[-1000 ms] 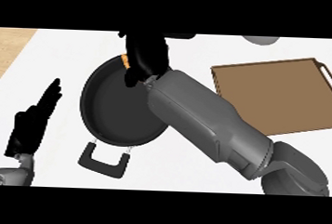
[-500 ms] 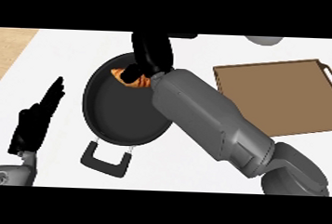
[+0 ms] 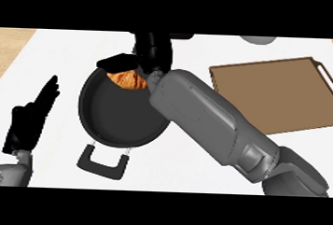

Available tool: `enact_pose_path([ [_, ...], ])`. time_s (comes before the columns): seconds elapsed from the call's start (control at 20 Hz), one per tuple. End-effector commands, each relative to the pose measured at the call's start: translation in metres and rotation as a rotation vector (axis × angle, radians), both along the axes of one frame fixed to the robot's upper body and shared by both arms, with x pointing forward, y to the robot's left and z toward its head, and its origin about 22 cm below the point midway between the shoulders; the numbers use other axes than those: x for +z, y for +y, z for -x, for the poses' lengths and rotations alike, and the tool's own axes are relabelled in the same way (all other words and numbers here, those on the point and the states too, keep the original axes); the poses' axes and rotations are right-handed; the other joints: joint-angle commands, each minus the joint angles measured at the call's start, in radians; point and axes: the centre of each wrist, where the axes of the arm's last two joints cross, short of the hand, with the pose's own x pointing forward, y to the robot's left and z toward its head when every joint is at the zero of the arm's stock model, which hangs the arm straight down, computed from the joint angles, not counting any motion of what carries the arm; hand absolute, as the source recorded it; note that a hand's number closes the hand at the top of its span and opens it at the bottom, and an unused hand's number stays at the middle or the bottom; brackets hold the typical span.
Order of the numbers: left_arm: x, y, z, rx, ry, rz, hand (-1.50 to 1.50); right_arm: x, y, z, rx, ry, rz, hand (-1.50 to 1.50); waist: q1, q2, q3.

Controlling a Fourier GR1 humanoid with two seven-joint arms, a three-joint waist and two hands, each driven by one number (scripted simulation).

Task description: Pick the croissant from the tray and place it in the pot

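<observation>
No brand, label or writing shows on any of the things here.

The right robot hand (image 3: 152,52) reaches across the far rim of the pot (image 3: 121,117), its grey forearm running diagonally over the pot's right side. Its dark fingers (image 3: 117,63) have opened away from the croissant (image 3: 128,79), with one digit stretched out to the left above it, so the hand has let go of the pastry. The croissant sits inside the pot's outline, at the far edge of the dark bowl, partly covered by the fingers above it; whether it touches the pot's floor cannot be told.

The pot is a dark round vessel with a black loop handle (image 3: 102,161) on its near side, standing on the white counter (image 3: 195,171).

The left robot hand (image 3: 33,116) rests to the left of the pot, apart from it, fingers straight and pointing away, holding nothing.

The brown tray (image 3: 280,97) lies to the right of the pot, beyond the forearm.
</observation>
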Motion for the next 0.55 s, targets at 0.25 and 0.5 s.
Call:
enact_pose_path([
  [0.25, -0.018, 0.011, 0.017, 0.073, 0.043, 0.013, 0.0, -0.025, -0.014, 0.009, 0.152, 0.084, -0.166, -1.5, -0.069, -0.018, 0.0],
  [0.5, -0.004, 0.038, 0.029, 0.075, 0.029, 0.012, 0.0, -0.057, -0.059, 0.008, 0.18, 0.082, -0.187, -1.5, -0.098, -0.024, 0.001],
])
